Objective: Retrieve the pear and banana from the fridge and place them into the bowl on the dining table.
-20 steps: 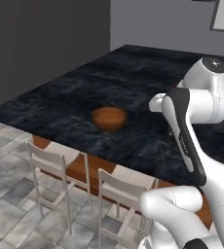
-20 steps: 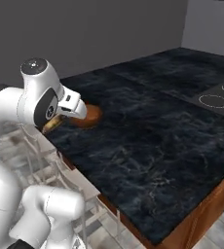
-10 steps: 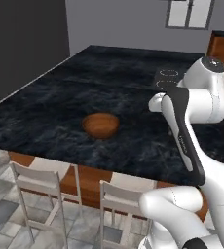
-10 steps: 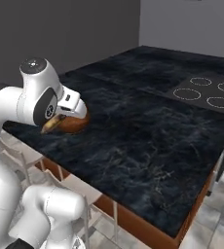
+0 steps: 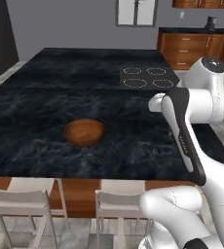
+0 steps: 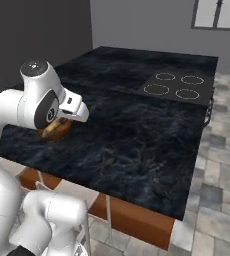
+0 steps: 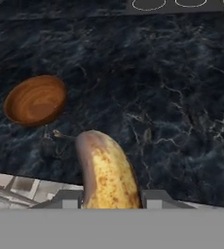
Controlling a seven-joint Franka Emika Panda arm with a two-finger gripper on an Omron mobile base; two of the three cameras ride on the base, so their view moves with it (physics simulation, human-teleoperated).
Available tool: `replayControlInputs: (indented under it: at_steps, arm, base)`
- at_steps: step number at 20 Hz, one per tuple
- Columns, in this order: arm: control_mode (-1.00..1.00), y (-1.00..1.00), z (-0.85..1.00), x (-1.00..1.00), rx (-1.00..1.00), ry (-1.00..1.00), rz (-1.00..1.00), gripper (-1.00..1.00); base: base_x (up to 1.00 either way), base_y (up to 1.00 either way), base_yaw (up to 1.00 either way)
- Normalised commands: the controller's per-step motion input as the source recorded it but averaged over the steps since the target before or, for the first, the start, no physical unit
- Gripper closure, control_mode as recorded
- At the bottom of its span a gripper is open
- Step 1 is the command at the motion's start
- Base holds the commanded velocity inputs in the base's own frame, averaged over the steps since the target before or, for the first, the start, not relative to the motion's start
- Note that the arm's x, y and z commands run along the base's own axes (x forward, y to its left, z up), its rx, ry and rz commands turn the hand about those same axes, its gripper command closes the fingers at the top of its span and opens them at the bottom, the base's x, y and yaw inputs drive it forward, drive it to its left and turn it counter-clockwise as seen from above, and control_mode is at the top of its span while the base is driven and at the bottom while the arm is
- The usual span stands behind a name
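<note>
My gripper (image 7: 109, 196) is shut on the banana (image 7: 106, 172), a yellow fruit with brown patches and a dark tip that points up the hand view. The reddish-brown wooden bowl (image 7: 35, 99) lies ahead and to the left of the banana, with nothing in it. It rests on the black marble dining table (image 5: 31, 102), near the front edge (image 5: 84, 132). In the right base view the bowl (image 6: 59, 131) shows partly behind my arm, on the table (image 6: 137, 130). The pear and the fridge are out of view.
Cooktop rings (image 5: 143, 78) (image 6: 174, 85) are set into the table's far right part. White chairs (image 5: 24, 204) (image 5: 119, 206) stand along the near edge. Brown wooden cabinets (image 5: 192, 48) line the back right wall. Grey tiled floor (image 6: 217, 165) lies to the right of the table.
The base has driven, so the whole scene has shifted: the table now faces me squarely and more of the cooktop has come into view. The gripper stays shut on the banana.
</note>
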Motion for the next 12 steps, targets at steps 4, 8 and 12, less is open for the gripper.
replayControlInputs:
  at_steps: [4, 8, 12]
  arm:
    - [1.00, 0.00, 0.00, 0.00, 0.00, 0.00, 0.00, 1.00]
    - [1.00, 0.00, 0.00, 0.00, 0.00, 0.00, 0.00, 1.00]
    - [1.00, 0.00, 0.00, 0.00, 0.00, 0.00, 0.00, 1.00]
  base:
    - [0.21, 0.80, -0.40]
    - [0.12, 0.86, -0.36]
    - [0.18, 0.72, -0.34]
